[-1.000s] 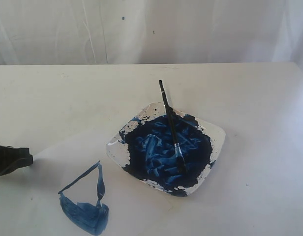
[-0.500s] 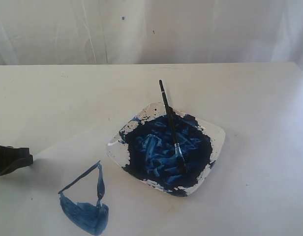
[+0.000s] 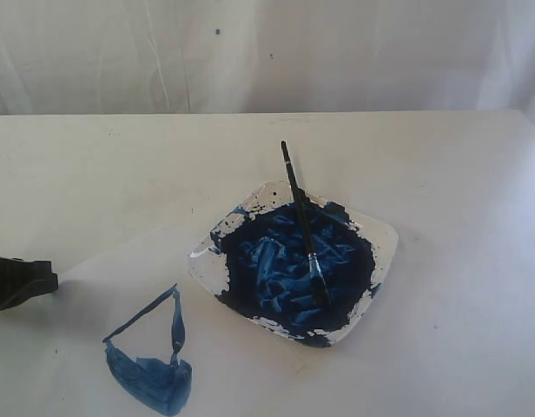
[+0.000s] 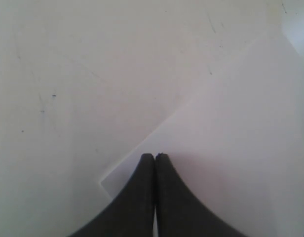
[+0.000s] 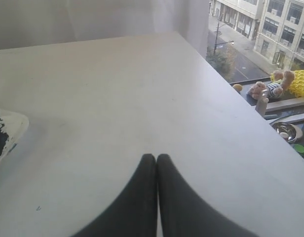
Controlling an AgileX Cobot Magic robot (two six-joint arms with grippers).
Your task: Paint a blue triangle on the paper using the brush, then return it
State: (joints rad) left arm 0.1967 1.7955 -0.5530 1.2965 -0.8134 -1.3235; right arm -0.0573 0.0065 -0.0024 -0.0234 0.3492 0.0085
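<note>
The blue triangle point(image 3: 150, 360) is present on the paper point(image 3: 250, 365), near and left of the plate point(image 3: 385, 239). It is an uneven outline with two thinner sides and a broad, thick near side. The brush point(image 3: 302, 230) lies across the plate, with the bristle end in the blue paint and the black handle pointing far, past the far rim. Judged from this layout, both the painting step and the return step are done and no step is left. The left claw point(image 4: 155, 156) is closed, tips together and holding nothing. It sits low at the left edge of the desk point(image 3: 120, 165), over the left corner of the paper. The brush lies well apart from it, to its right, with the triangle between them on the near side. The right claw point(image 5: 156, 157) is also closed and holds nothing. It is out of the exterior view, and its own camera shows a piece of the plate rim but not the brush.
</note>
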